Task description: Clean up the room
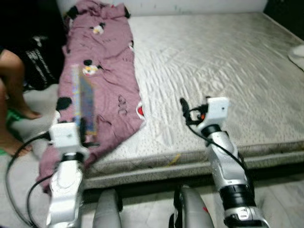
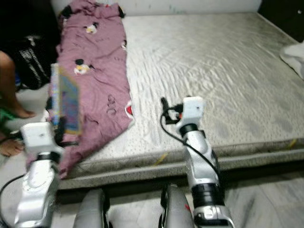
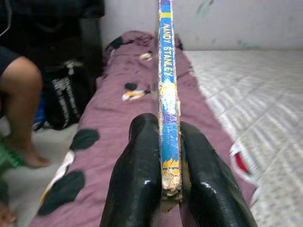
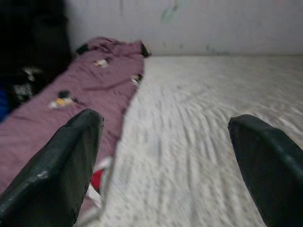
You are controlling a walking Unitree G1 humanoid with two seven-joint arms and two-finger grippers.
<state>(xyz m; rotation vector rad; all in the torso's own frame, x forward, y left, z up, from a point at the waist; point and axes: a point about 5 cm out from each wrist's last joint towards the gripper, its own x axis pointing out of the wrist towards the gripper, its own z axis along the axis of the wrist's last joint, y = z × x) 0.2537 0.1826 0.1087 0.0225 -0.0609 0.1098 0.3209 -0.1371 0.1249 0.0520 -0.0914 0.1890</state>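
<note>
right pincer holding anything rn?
No: in the right wrist view the right pincer is open, its two black fingers spread wide with only the bare mattress between them.

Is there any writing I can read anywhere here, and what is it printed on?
"MANDY STANLEY": yellow letters running along the blue spine of the thin book clamped in the left gripper.
The book's cover, seen from the head cameras, is too blurred to read.
White print on the black bag beside the bed: too small and blurred to read.
The cartoon prints on the purple blanket show no legible words.
</note>
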